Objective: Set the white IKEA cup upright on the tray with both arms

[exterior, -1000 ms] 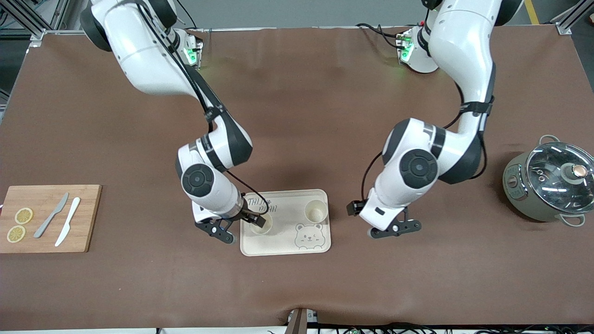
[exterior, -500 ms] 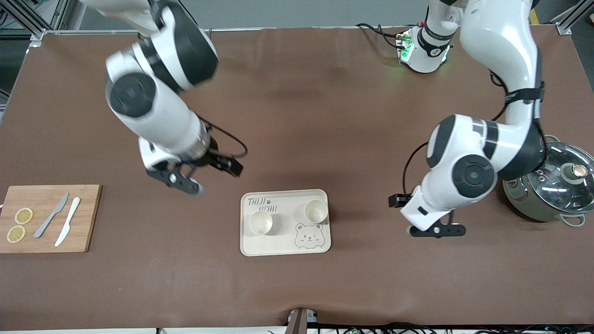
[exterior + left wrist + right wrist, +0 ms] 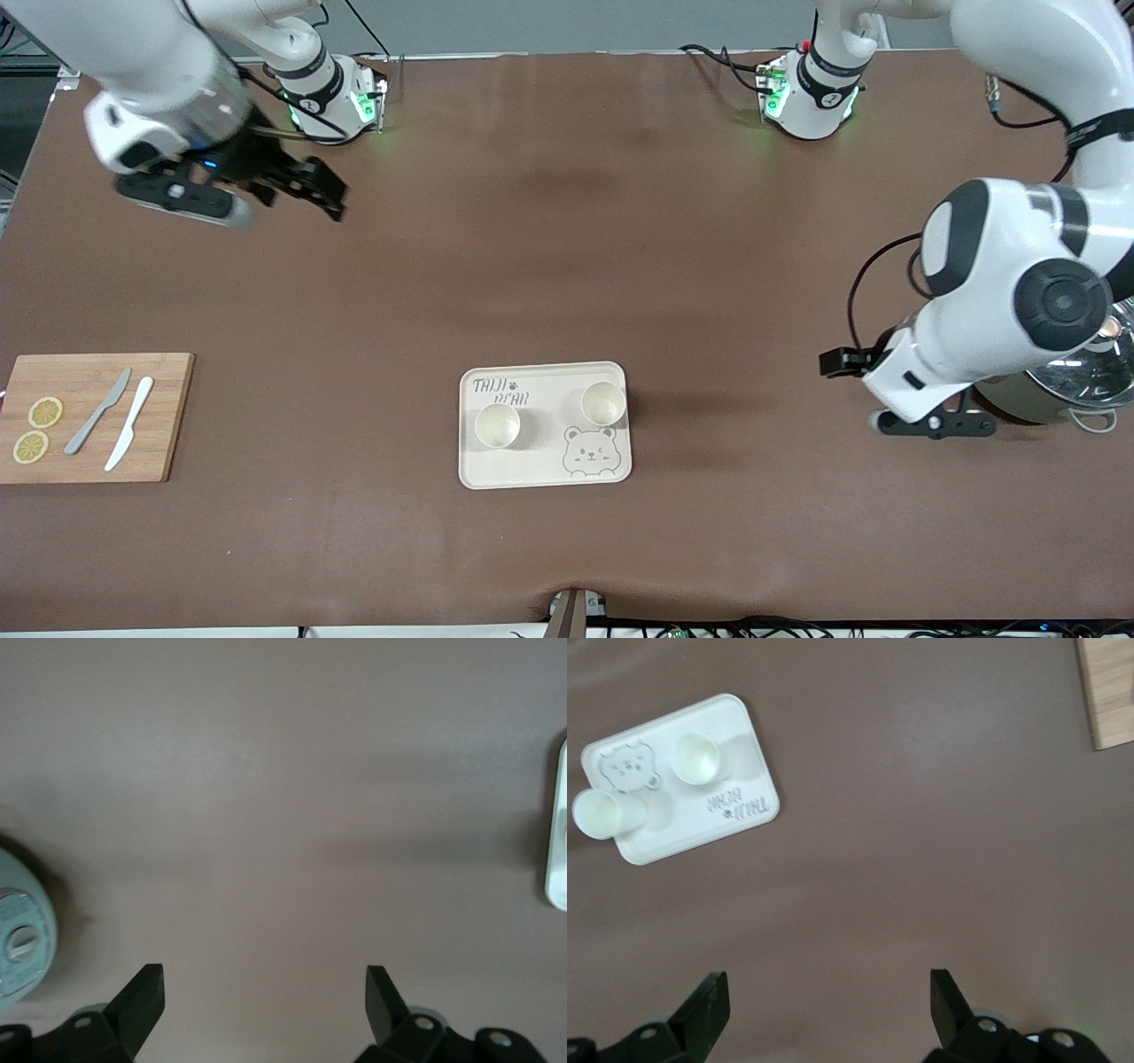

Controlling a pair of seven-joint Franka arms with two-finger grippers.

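Observation:
The cream tray [image 3: 540, 465] with its bear face lies on the brown table, nearer the front camera than the arms' bases. Two white cups stand upright on it, mouths up: one cup [image 3: 497, 425] below the lettering, the other cup [image 3: 603, 403] at the corner toward the left arm's end. The right wrist view shows the tray [image 3: 735, 771] and both cups [image 3: 698, 757] [image 3: 602, 813]. My right gripper [image 3: 182, 197] [image 3: 828, 992] is open and empty, high over the table by its base. My left gripper [image 3: 932, 427] [image 3: 264, 988] is open and empty, over bare table beside the pot.
A grey-green pot [image 3: 1054, 381] with a glass lid stands at the left arm's end, partly covered by the left arm. A wooden cutting board [image 3: 168, 416] with two knives and lemon slices lies at the right arm's end. The tray's edge [image 3: 558, 842] shows in the left wrist view.
Both arms have drawn away from the tray. The right gripper left the cup below the lettering and rose toward its base. The left gripper moved toward the pot. Both cups stayed put.

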